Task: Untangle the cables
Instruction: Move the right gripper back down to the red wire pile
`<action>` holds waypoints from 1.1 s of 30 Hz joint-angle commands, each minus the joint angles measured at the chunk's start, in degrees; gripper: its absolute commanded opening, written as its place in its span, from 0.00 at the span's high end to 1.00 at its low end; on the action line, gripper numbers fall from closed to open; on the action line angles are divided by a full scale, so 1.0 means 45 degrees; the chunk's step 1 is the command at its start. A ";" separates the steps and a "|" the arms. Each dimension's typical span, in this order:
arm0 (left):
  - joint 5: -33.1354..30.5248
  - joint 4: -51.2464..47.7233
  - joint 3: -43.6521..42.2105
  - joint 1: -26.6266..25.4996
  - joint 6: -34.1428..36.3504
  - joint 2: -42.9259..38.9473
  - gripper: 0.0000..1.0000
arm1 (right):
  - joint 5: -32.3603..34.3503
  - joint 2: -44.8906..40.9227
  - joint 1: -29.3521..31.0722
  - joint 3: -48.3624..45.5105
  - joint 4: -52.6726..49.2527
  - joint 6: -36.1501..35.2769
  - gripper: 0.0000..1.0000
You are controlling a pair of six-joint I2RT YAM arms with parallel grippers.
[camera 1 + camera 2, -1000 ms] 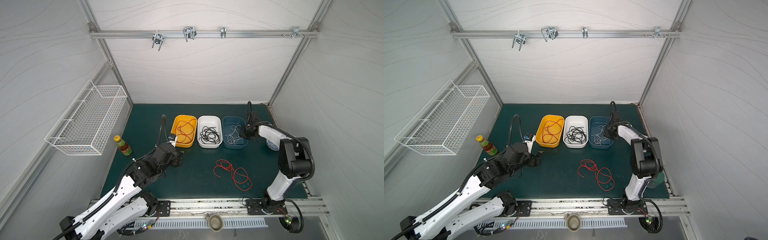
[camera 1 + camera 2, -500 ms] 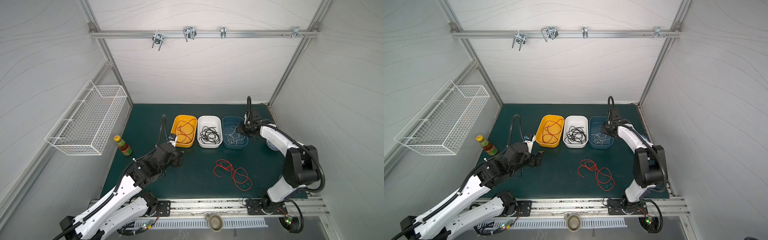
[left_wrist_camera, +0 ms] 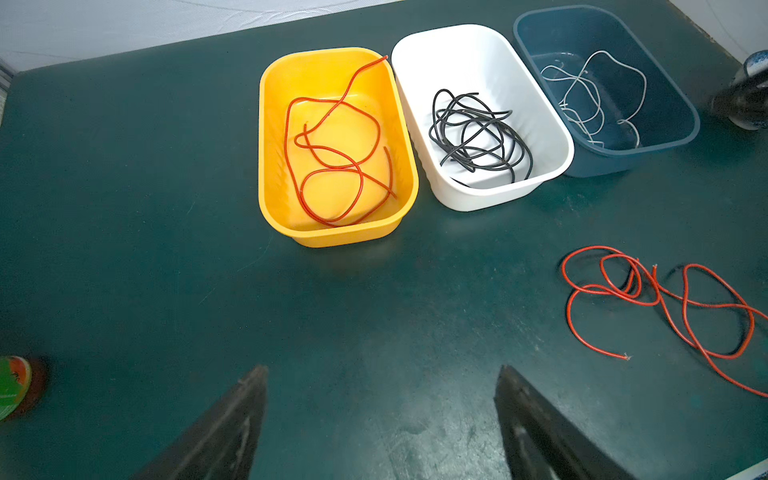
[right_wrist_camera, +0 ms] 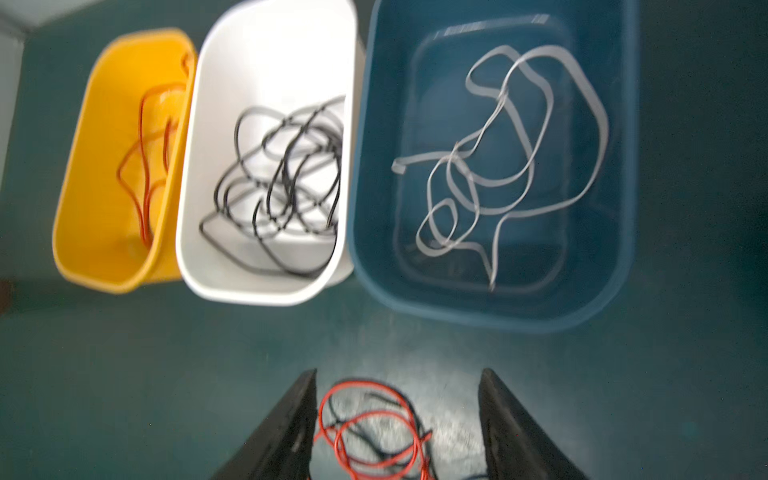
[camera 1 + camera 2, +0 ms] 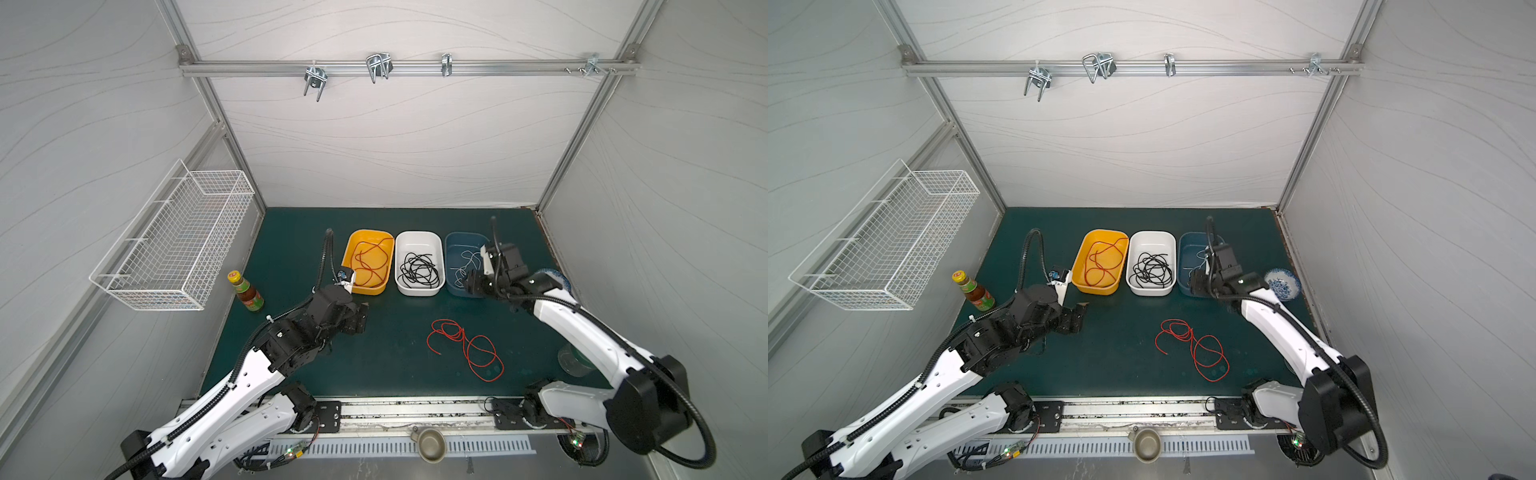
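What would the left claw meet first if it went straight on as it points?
The open left claw aims over dark green table mat toward the yellow plastic tub; its near wall probably comes first, unless the claw tilts down into the mat. Depth is unclear.

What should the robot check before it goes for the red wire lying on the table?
1. Right pincer open and empty: ok.
2. White cable all inside the blue bin, none hanging out: ok.
3. Left pincer open, empty, over bare mat: ok.
4. Loose red cable alone on the mat, nothing on top of it: ok.
5. Loose red cable free of knots: cannot tell; its loops cross each other.
6. Yellow bin has room beside its red cable: ok.
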 commanded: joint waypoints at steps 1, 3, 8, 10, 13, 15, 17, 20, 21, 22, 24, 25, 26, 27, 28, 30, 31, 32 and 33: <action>0.0134 0.0423 0.0083 0.0015 0.0048 -0.0020 0.13 | 0.0592 -0.1151 0.1177 -0.1145 -0.0202 0.0607 0.38; 0.0181 0.0415 0.0082 0.0016 0.0044 -0.0016 0.13 | 0.1139 -0.1961 0.2037 -0.2087 -0.0251 0.1241 0.38; 0.0229 0.0417 0.0088 0.0022 0.0049 -0.0072 0.13 | 0.2274 -0.3159 0.3750 -0.3806 -0.0930 0.3193 0.43; 0.0278 0.0418 0.0089 0.0019 0.0034 -0.0072 0.13 | 0.2691 -0.3397 0.4408 -0.4212 -0.1196 0.3879 0.44; 0.0295 0.0401 0.0091 0.0024 0.0049 -0.0015 0.13 | 0.3638 -0.3641 0.5435 -0.4505 -0.1741 0.4765 0.44; 0.0306 0.0384 0.0091 0.0013 0.0032 -0.0033 0.14 | 0.3470 -0.3670 0.5683 -0.4831 -0.1599 0.5205 0.45; 0.0310 0.0379 0.0075 0.0023 0.0039 -0.0049 0.14 | 0.3059 -0.3665 0.5708 -0.5238 -0.1160 0.5464 0.47; 0.0333 0.0397 0.0074 0.0013 0.0020 -0.0050 0.14 | 0.2609 -0.3720 0.5715 -0.5678 -0.0482 0.5570 0.53; 0.0340 0.0384 0.0074 0.0019 0.0027 -0.0017 0.14 | 0.2590 -0.3698 0.5722 -0.5718 -0.0379 0.5566 0.54; 0.0331 0.0387 0.0072 0.0012 0.0015 -0.0029 0.14 | 0.2574 -0.3662 0.5724 -0.5767 -0.0275 0.5569 0.56; 0.0346 0.0392 0.0091 0.0012 0.0045 -0.0027 0.14 | 0.2519 -0.3455 0.5744 -0.5837 -0.0071 0.5536 0.60; 0.0343 0.0373 0.0091 0.0028 0.0041 -0.0032 0.14 | 0.2506 -0.3324 0.5744 -0.5823 -0.0030 0.5533 0.60; 0.0316 0.0381 0.0084 0.0018 0.0048 -0.0052 0.14 | 0.2499 -0.3182 0.5744 -0.5819 0.0045 0.5508 0.61; 0.0321 0.0371 0.0072 0.0016 0.0040 -0.0069 0.14 | 0.2518 -0.3060 0.5763 -0.5782 0.0051 0.5490 0.62; 0.0317 0.0371 0.0081 0.0028 0.0039 -0.0060 0.14 | 0.2587 -0.2950 0.5779 -0.5779 0.0074 0.5477 0.63; 0.0319 0.0383 0.0078 0.0028 0.0048 -0.0062 0.14 | 0.2678 -0.2772 0.5788 -0.5797 0.0257 0.5426 0.65; 0.0324 0.0381 0.0077 0.0027 0.0033 -0.0064 0.14 | 0.2742 -0.2682 0.5783 -0.5799 0.0320 0.5411 0.66; 0.0319 0.0376 0.0089 0.0013 0.0032 -0.0059 0.14 | 0.2780 -0.2546 0.5783 -0.5799 0.0401 0.5396 0.67; 0.0308 0.0394 0.0091 0.0012 0.0043 -0.0051 0.14 | 0.2842 -0.2412 0.5783 -0.5770 0.0430 0.5371 0.68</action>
